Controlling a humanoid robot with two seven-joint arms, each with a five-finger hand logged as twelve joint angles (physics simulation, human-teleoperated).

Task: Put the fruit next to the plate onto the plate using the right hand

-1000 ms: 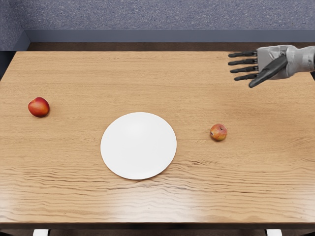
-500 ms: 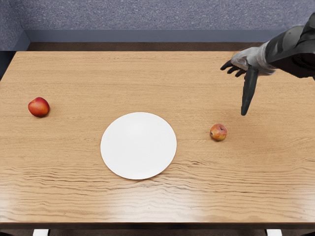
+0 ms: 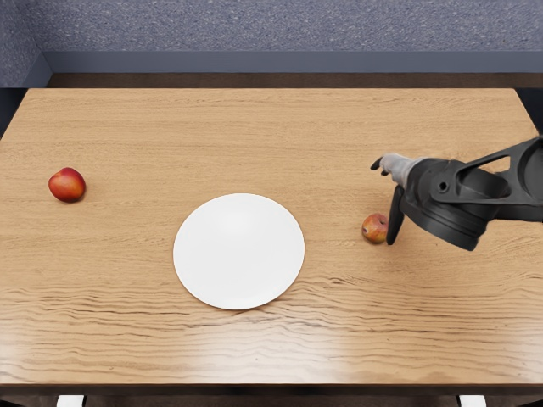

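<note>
The right hand (image 3: 395, 176) is not closed and holds nothing; one digit hangs just beside the small apple (image 3: 375, 227), which lies on the table (image 3: 254, 136) right of the plate (image 3: 238, 250). A touch from that digit could roll the apple away before the grasp

white plate (image 3: 238, 251), red-orange apple (image 3: 374, 228), wood-grain table (image 3: 254, 136)

Right hand (image 3: 396, 170) — pale grey shell over the knuckles, dark grey fingers (image 3: 394, 222). Right arm (image 3: 454, 203) is matte charcoal w/ a bulky rounded wrist housing — slim black struts run back approx. to the frame edge.
</note>
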